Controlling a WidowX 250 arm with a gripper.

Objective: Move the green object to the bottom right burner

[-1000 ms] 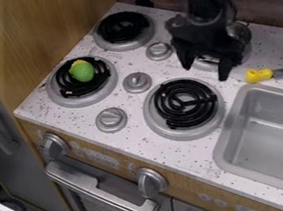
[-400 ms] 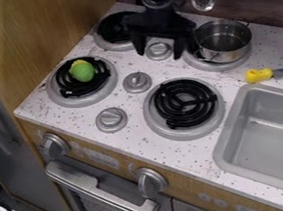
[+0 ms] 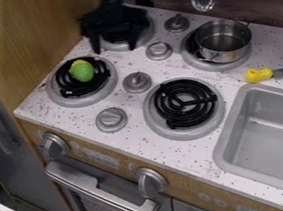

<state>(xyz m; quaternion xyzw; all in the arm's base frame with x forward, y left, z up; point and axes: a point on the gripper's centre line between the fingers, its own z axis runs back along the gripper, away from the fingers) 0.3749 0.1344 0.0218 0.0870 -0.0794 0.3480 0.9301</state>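
Gripper [image 3: 114, 50] is hanging at upper left of frame, over the back left burner [image 3: 148, 34]. Fingers are pointing down, spread and released, nothing between them. Green object [image 3: 83, 71] is sitting left of center in the upper half, on the coil of the front left burner [image 3: 82, 101], just below and left of the fingertips and apart from them. Its yellow end is facing the back.

From where I'm standing, arm is lining up for the pick, my read. Next move is calling for a shift toward the front and slightly left, lowering around the object, closing, then a lift before crossing to the bottom right burner [image 3: 184, 103] near center of frame. Object is looking rounded, so I'm expecting it to roll if one finger is touching first. Coil is likely catching low fingertips too. Front control knob [image 3: 111, 119] is sitting between the two front burners, so carry is needing some height.

Containers: metal pot [image 3: 224, 44] is standing upright on the back right burner [image 3: 220, 66], upper right. Inner wall is showing; I'm not making out any contents. Sink [image 3: 263, 131] is taking up lower right, round drain in its floor.
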